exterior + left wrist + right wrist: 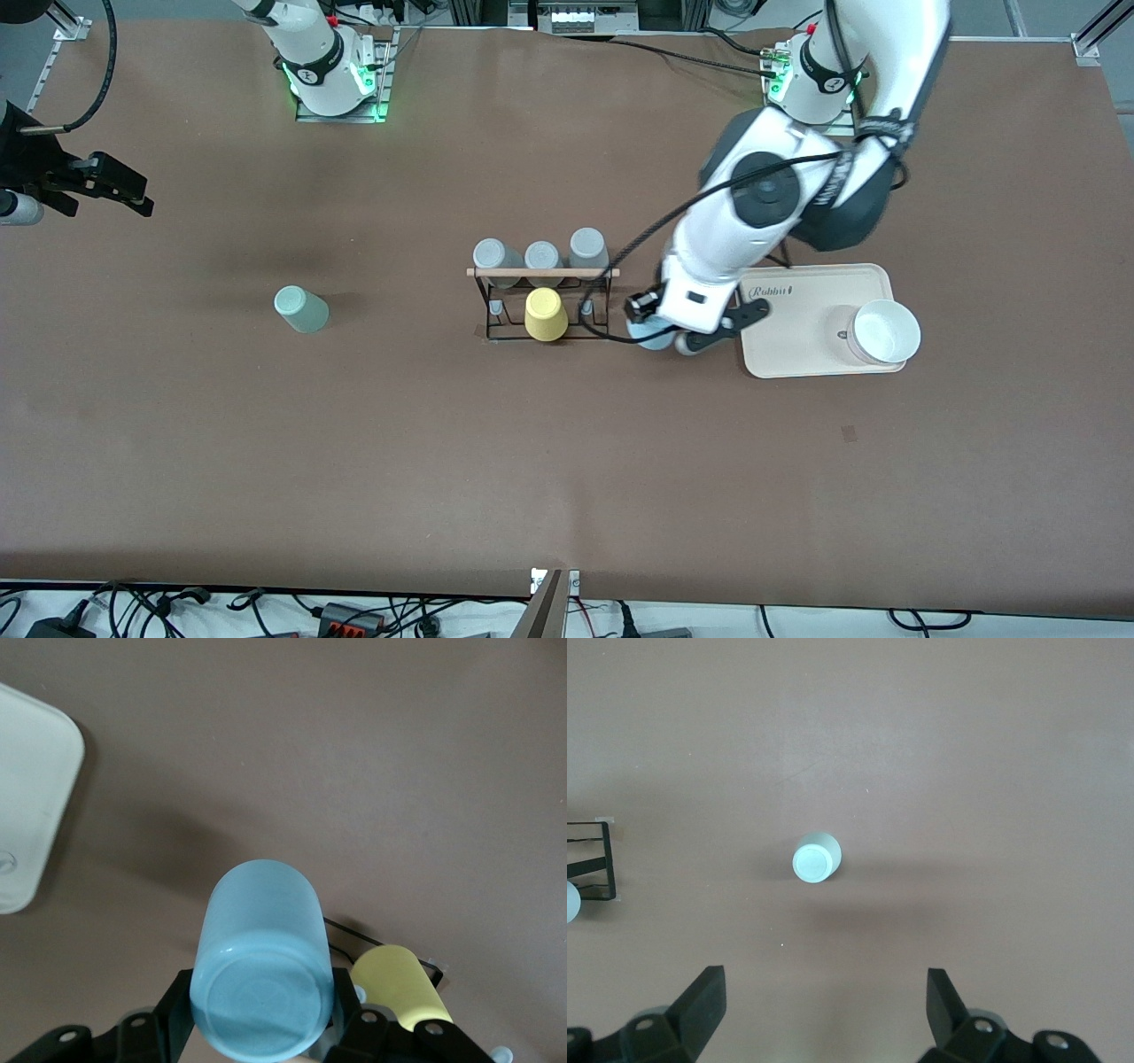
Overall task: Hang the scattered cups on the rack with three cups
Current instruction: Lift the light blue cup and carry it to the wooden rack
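Between the left gripper's (261,1028) fingers: smooth light blue cup (261,979).

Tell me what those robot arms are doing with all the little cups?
They are hanging cups on the rack. The left gripper is shut on the light blue cup, between the rack and the cream tray. The yellow cup and three grey cups are on the rack. The mint green cup stands alone on the table toward the right arm's end. The right gripper is open, high over it.
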You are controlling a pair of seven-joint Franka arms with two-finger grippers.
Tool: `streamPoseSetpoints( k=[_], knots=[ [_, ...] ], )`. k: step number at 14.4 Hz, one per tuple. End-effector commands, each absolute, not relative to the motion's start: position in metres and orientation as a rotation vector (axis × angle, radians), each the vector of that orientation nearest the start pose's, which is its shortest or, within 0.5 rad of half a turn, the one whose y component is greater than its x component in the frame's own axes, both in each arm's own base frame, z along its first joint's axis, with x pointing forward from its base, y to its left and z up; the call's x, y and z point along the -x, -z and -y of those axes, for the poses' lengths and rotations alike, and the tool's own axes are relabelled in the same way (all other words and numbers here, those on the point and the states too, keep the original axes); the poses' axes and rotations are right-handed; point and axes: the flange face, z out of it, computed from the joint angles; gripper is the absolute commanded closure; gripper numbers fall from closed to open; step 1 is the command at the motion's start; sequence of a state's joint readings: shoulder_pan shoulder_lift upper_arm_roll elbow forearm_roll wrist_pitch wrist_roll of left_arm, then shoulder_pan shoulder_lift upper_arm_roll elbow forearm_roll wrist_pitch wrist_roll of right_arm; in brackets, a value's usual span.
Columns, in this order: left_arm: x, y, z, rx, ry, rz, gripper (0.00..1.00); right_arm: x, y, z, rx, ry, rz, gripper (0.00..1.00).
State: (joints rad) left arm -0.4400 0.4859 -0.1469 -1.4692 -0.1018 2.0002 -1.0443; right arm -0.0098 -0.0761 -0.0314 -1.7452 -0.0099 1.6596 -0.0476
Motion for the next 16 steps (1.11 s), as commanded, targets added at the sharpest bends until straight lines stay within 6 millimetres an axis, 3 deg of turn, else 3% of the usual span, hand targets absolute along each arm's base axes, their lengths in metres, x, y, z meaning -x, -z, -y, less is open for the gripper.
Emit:
streamPoseSetpoints(
  k=[1, 4, 8, 14, 16],
  knots=[
    [-0.585, -0.407, 0.409, 3.155, -0.136, 0.874, 0.62, -0.529, -0.593, 0.023, 3.157, -0.006, 0.017, 0.0],
    [-0.567, -0.405, 0.435, 3.156, -0.143, 0.862, 0.62, -0.528, -0.592, 0.023, 3.157, -0.023, 0.017, 0.0],
    [-0.559, -0.383, 0.463, 3.137, -0.167, 0.881, 0.62, -0.528, -0.583, 0.023, 3.156, -0.045, 0.015, 0.0],
    [-0.56, -0.345, 0.472, 3.088, -0.146, 0.856, 0.62, -0.526, -0.576, 0.024, 3.153, -0.081, 0.015, 0.0],
    [-0.561, -0.34, 0.476, 3.114, -0.115, 0.858, 0.62, -0.526, -0.574, 0.024, 3.152, -0.088, 0.015, 0.0]
  ],
)
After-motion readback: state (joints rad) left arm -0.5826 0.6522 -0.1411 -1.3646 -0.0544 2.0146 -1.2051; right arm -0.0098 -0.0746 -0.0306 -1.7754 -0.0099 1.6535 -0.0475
